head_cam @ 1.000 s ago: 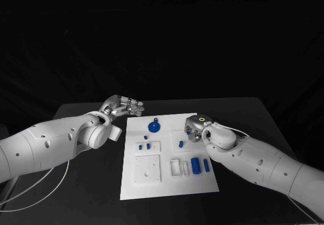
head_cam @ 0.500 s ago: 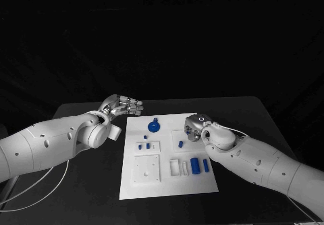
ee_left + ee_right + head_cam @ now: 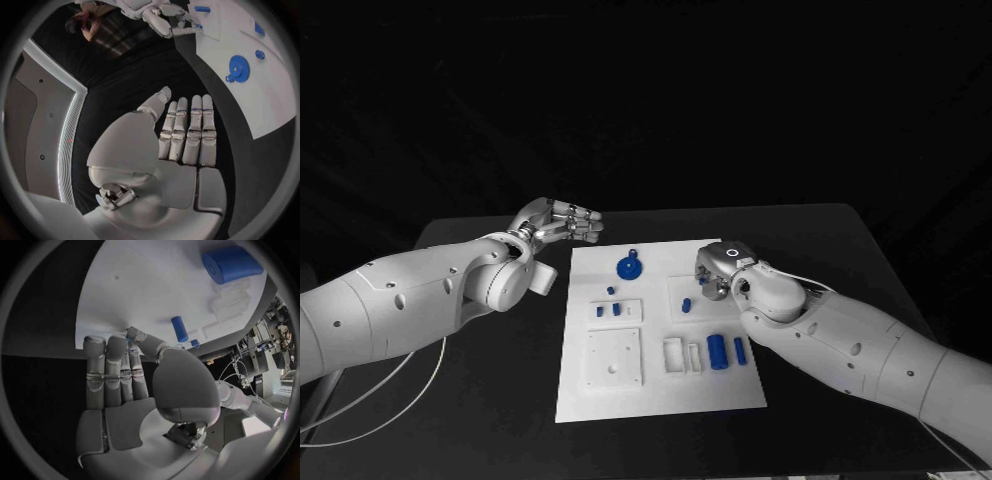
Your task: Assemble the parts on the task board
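The white task board [image 3: 661, 395] lies mid-table. On it are a blue gear [image 3: 629, 267], a small blue piece [image 3: 610, 291], two short blue pegs [image 3: 607, 311], a blue peg [image 3: 687, 304] and two blue cylinders [image 3: 717, 351]. My right hand [image 3: 714, 277] hangs over the board's right half, fingertips down beside the blue peg [image 3: 179, 329]. Its fingers [image 3: 111, 370] are straight with another small blue piece at their tips. My left hand [image 3: 561, 222] hovers off the board's far left corner, fingers [image 3: 187, 132] straight and together, holding nothing. The gear [image 3: 237, 65] lies ahead of it.
A white square plate [image 3: 613, 360] and two small white blocks [image 3: 684, 356] sit on the board's near half. Black table [image 3: 473, 390] surrounds the board on all sides. A white cable [image 3: 387, 385] trails under my left arm.
Both hands have shifted only slightly, the left hand a little sideways. The parts on the board have not moved.
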